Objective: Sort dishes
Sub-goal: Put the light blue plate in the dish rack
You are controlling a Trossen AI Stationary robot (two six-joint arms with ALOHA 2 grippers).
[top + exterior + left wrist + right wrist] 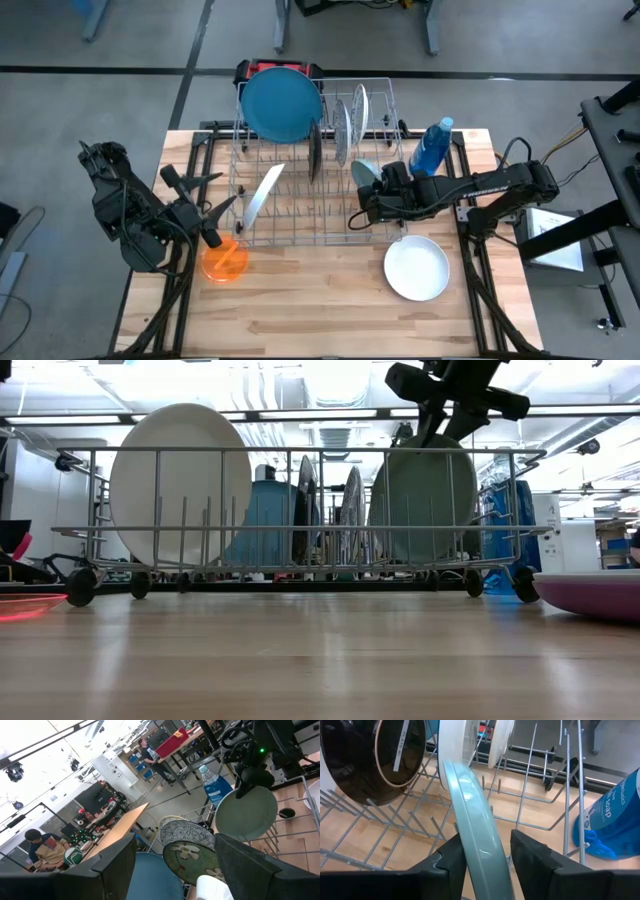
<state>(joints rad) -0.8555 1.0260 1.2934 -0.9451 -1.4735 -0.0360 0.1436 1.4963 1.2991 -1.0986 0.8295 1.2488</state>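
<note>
- We saw the right gripper (487, 851) with its fingers parted around the teal-green plate's (475, 820) rim, standing in the wire rack (300, 225).
- Just beside stood the blue bottle (431, 148); the white plate (417, 268) lay near.
- The left gripper (205, 212) waited wide open by the orange plate (224, 261).

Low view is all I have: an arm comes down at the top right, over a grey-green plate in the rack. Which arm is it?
Observer: The right arm. The right gripper is at the rim of the teal-green plate, which stands on edge in the wire rack.
Operator: And the other arm?
Observer: The left gripper hangs open at the rack's left side, close to the small orange plate lying on the table.
</note>
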